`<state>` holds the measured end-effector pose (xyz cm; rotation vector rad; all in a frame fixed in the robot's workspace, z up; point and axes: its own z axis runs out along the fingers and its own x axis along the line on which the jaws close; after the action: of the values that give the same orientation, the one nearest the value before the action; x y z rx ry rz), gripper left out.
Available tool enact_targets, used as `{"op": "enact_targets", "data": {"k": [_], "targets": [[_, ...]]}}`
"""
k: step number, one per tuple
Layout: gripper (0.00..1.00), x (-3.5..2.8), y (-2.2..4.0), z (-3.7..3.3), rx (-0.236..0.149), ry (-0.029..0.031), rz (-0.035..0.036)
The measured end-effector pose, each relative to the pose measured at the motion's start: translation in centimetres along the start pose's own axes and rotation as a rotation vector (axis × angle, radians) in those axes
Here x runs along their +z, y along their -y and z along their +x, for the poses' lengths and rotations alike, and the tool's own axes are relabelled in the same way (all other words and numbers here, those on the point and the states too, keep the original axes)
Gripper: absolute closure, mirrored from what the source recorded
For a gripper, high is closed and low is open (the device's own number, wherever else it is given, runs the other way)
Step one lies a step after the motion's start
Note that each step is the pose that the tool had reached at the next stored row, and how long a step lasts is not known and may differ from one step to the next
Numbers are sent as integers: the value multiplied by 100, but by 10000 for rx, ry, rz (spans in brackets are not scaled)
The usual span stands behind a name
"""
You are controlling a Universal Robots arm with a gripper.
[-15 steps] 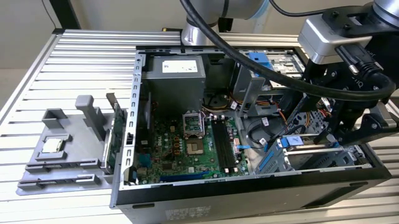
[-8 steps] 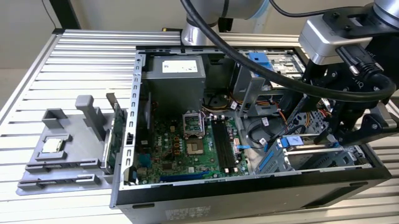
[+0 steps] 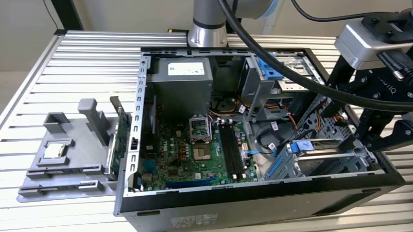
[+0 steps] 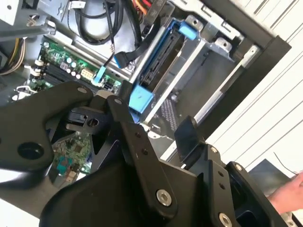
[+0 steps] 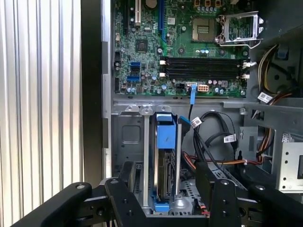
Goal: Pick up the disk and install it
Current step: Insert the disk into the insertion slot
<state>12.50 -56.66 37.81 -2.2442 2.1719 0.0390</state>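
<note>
Down in the drive cage (image 5: 127, 135) the disk (image 5: 164, 163) stands edge-on, faces hidden — fingers (image 5: 207, 177) spread wide, empty.

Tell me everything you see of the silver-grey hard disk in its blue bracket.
The silver-grey hard disk stands on edge in the grey metal drive cage, framed by a blue plastic bracket with a blue tab at one end. The open black gripper straddles it, fingers clear of its sides.
</note>
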Motion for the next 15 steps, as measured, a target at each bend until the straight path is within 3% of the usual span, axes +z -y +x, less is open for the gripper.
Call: {"op": "enact_targets", "data": {"k": [3, 15], "targets": [[0, 16, 62, -7, 5, 6, -152], [0, 21, 67, -9, 5, 5, -156]]}}
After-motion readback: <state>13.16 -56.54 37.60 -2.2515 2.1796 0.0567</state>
